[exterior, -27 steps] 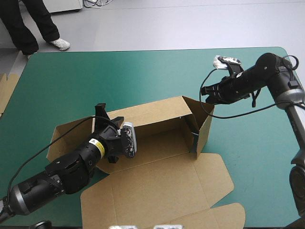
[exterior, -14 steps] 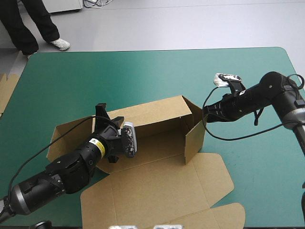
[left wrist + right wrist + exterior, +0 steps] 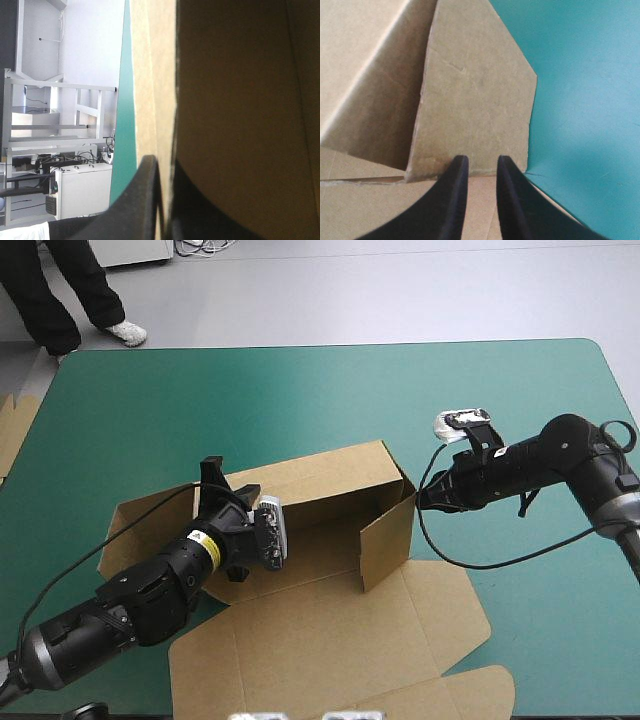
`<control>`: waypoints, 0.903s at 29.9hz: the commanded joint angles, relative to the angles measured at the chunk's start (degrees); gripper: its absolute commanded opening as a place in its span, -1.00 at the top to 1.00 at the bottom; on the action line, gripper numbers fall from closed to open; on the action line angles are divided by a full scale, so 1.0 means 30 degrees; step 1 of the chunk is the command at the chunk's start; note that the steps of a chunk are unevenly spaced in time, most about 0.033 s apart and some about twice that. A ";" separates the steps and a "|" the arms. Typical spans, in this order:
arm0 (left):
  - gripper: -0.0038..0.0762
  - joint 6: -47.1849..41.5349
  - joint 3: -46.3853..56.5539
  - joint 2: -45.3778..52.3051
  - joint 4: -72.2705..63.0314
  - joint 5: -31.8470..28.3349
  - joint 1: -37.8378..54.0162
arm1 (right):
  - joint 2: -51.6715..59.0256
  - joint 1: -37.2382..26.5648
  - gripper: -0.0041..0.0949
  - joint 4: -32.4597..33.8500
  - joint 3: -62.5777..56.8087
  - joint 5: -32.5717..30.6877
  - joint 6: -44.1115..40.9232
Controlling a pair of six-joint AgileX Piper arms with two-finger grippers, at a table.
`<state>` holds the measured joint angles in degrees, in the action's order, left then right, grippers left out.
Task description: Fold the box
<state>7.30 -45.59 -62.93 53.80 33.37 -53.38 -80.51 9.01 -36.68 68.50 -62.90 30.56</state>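
Observation:
The brown box [image 3: 330, 478] lies mid-table with its long back wall raised and its lid [image 3: 330, 640] flat toward the near edge. My left gripper [image 3: 213, 478] is shut on the back wall's left end; in the left wrist view the board [image 3: 240, 100] runs between the black fingers of that gripper [image 3: 162, 161]. My right gripper [image 3: 420, 502] is at the box's right end, its tips against the end flap [image 3: 388, 538], which stands turned inward across the end. In the right wrist view that gripper [image 3: 481, 160] is all but shut, nothing held, touching the flap [image 3: 475, 100].
An edge of more brown board [image 3: 12, 430] shows at the table's left edge. Teal-green cover [image 3: 250, 390] lies bare behind the box and to the right of it [image 3: 590, 75]. The lid's flaps reach close to the table's near edge.
My right gripper has moved left and nearer, pushing the end flap from splayed outward to turned in across the box's end. The left arm has stayed put.

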 commanded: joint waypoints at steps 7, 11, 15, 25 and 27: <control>0.93 -0.0299 -0.0145 -0.0111 -0.1588 0.0280 -0.0131 | 0.0776 0.0272 0.26 -0.0851 0.0449 -0.0531 0.0308; 0.93 -0.0299 -0.0145 -0.0111 -0.1588 0.0280 -0.0131 | 0.0805 0.0272 0.24 -0.0986 0.0449 -0.0683 0.0308; 0.93 -0.0299 -0.0145 -0.0111 -0.1588 0.0280 -0.0131 | 0.0893 0.0272 0.23 -0.1115 0.0449 -0.0930 0.0529; 0.93 0.0147 -0.0105 -0.0362 -0.1588 0.0254 -0.0131 | 0.0972 0.0437 0.23 -0.1144 0.0449 -0.0929 0.0978; 0.93 0.0147 -0.0105 -0.0396 -0.1588 0.0254 -0.0131 | 0.0972 0.0827 0.22 -0.1107 0.0449 -0.0929 0.1191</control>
<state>8.25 -45.59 -63.52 54.03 33.54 -53.38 -79.58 10.19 -37.23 68.50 -66.25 32.66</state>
